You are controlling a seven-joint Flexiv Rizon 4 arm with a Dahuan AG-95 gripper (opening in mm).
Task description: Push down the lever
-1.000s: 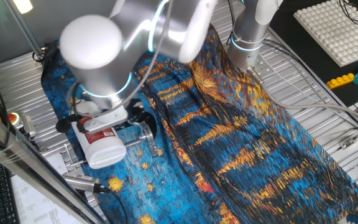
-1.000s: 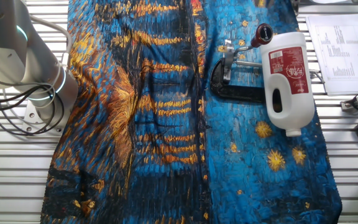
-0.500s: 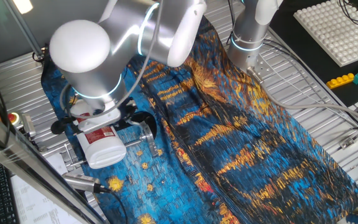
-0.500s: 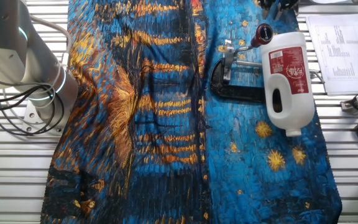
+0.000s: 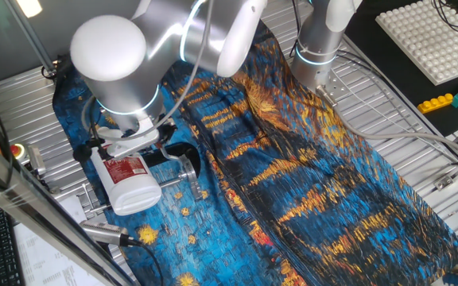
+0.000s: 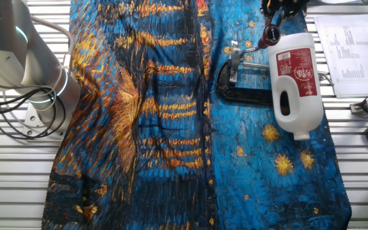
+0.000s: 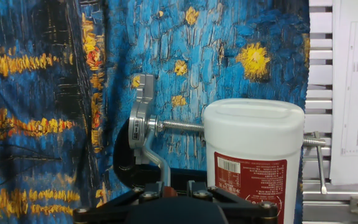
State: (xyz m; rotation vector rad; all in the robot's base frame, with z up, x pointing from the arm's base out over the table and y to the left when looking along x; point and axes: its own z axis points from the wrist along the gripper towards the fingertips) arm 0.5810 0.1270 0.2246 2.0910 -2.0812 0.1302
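Note:
The lever is a thin silver rod (image 7: pixel 156 157) with a small red cap (image 6: pixel 272 33), jointed to the black C-shaped clamp (image 6: pixel 234 89) lying on the blue cloth. In the hand view the red cap (image 7: pixel 170 186) shows in the narrow gap between my two fingers (image 7: pixel 153 186). My gripper (image 7: pixel 174 185) is slightly open and holds nothing. In the other fixed view the gripper (image 6: pixel 280 7) hangs just above the cap at the top edge. I cannot tell whether it touches the cap.
A white plastic bottle with a red label (image 6: pixel 294 80) lies across the clamp, over its screw (image 7: pixel 180 126). Printed paper (image 6: pixel 351 54) lies on the metal table (image 6: pixel 18 172) past the bottle. The arm's base (image 6: pixel 18 57) stands at the left.
My gripper has come down into the top of the other fixed view, closer to the red cap. The lever, clamp and bottle have not moved.

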